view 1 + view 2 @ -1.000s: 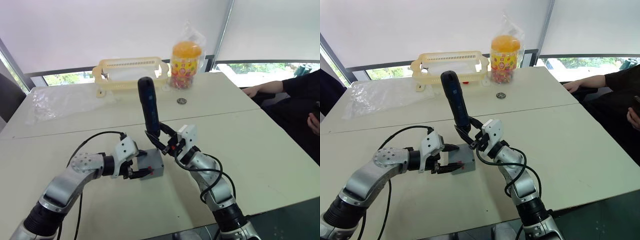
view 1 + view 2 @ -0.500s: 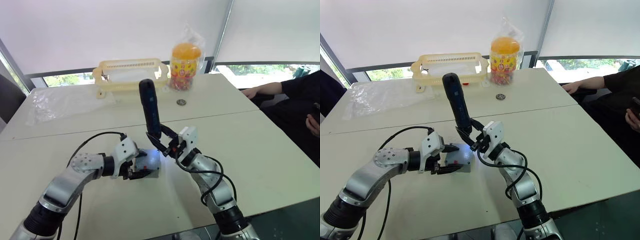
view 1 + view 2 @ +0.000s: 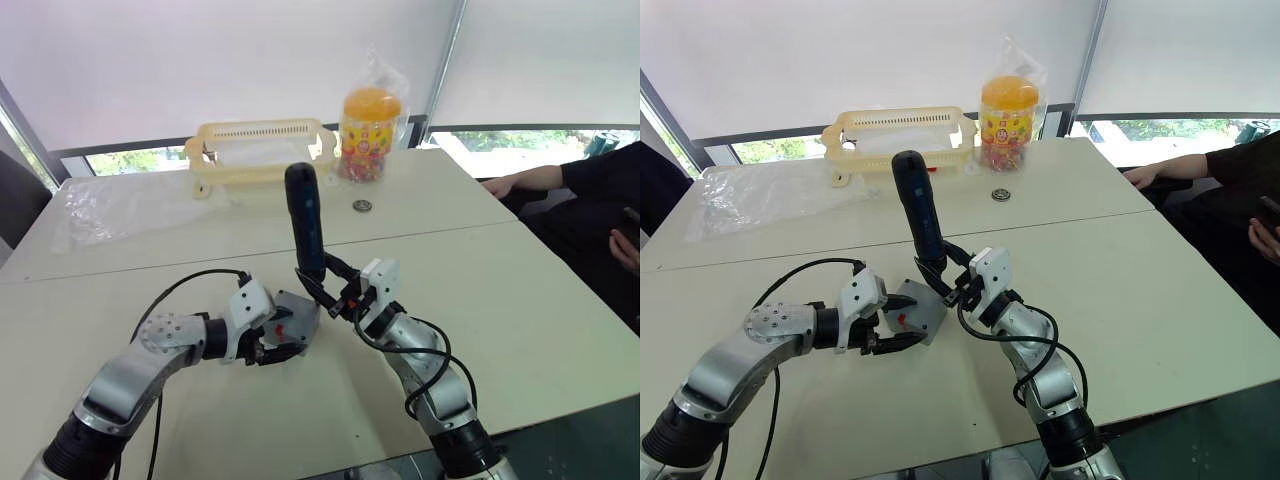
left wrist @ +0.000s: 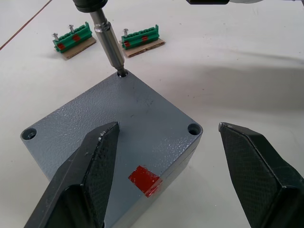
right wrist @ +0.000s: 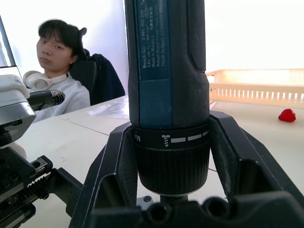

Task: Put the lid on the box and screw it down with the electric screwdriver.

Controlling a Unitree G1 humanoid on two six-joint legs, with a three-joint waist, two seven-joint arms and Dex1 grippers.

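The grey box (image 4: pixel 142 204), red mark on its side, sits turned at an angle on the white table (image 3: pixel 520 300) with the flat grey lid (image 4: pixel 118 123) on top. My left gripper (image 4: pixel 168 126) is open, one finger over the box's side and the other clear of its corner. The black electric screwdriver (image 3: pixel 305 225) stands nearly upright, and my right gripper (image 3: pixel 322 285) is shut around its lower end. Its metal bit (image 4: pixel 108 42) rests in one corner hole of the lid.
Two small green blocks (image 4: pixel 72 38) lie just beyond the box. At the back stand a yellow basket (image 3: pixel 262 148), a candy jar (image 3: pixel 372 118), a small round object (image 3: pixel 364 205) and a plastic bag (image 3: pixel 110 205). A person's arm (image 3: pixel 540 178) rests at the table's right edge.
The box has turned on the table, its top still facing up. The white glow seen on it half a second ago is gone. The screwdriver shifted slightly right.
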